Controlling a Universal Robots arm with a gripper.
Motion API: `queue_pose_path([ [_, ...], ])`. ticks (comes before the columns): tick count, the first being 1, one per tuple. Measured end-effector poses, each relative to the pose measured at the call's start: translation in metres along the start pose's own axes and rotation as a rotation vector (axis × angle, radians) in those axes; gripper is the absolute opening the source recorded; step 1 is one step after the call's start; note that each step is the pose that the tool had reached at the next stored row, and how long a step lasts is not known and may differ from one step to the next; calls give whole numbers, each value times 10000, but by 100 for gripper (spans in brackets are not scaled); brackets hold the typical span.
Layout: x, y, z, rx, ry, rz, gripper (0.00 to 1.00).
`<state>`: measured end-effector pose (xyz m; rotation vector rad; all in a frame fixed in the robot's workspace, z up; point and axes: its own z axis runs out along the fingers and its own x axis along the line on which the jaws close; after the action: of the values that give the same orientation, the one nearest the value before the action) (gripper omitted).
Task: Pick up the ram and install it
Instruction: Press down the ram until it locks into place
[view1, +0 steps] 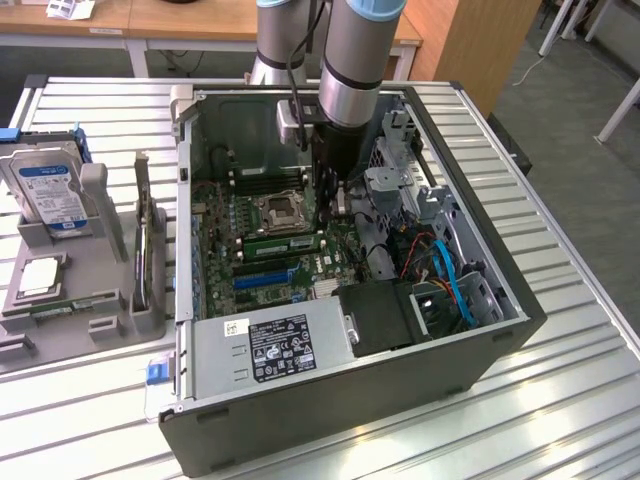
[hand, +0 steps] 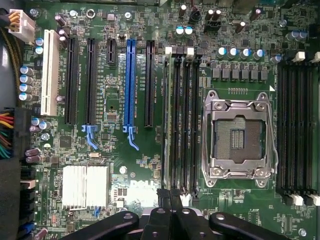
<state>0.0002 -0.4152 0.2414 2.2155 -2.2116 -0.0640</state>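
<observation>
Table: a silver ribbed table (view1: 560, 400) holds everything.
Computer case: a dark computer case (view1: 400, 400) lies open on the table.
Silver box: a silver box (view1: 270, 345) with a black sticker sits at the near end of the case.
Blue wires: blue wires (view1: 455, 285) curl inside the case, on the exterior view's right.
Green board: a big green board (view1: 225, 225) lies flat in the case, and it has a long blue slot (hand: 130, 85).
Ram: the ram (view1: 285, 241) stands on its edge in a long slot, next to the square metal socket (view1: 280, 212).
Gripper: the gripper (hand: 170, 195) has its fingers pressed together and pinches nothing. It is right at the ram's end on the exterior view's right. I cannot tell if it touches.
Tray: a grey tray (view1: 20, 350) on the exterior view's left holds a silver chip (view1: 40, 275) and a hard drive (view1: 50, 190).
Arm: the grey arm (view1: 350, 70) comes down into the case from the far side.
</observation>
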Motion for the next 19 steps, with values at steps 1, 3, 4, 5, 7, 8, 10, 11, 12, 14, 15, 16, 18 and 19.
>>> queue_pose_path([
  [1, 0, 0, 0, -1, 2, 0, 10],
  [3, 0, 0, 0, -1, 1, 0, 10],
  [4, 0, 0, 0, -1, 1, 0, 10],
  [5, 0, 0, 5, 1, -2, 0, 10],
  [7, 0, -1, 23, 0, -5, 0, 10],
  [8, 0, -1, 34, 0, -5, 0, 10],
  [10, 1, -2, 55, 0, -5, 0, 10],
  [11, 1, -2, 65, 0, -5, 0, 10],
  [12, 1, -2, 68, 0, -5, 0, 10],
  [14, 2, -2, 68, -1, -3, 0, 10],
  [15, 2, -2, 68, -1, -3, 0, 10],
  [16, 2, -2, 68, -1, -4, 0, 10],
  [18, 1, -3, 78, 1, -8, 0, 10],
  [19, 1, -3, 83, 1, -7, 0, 10],
])
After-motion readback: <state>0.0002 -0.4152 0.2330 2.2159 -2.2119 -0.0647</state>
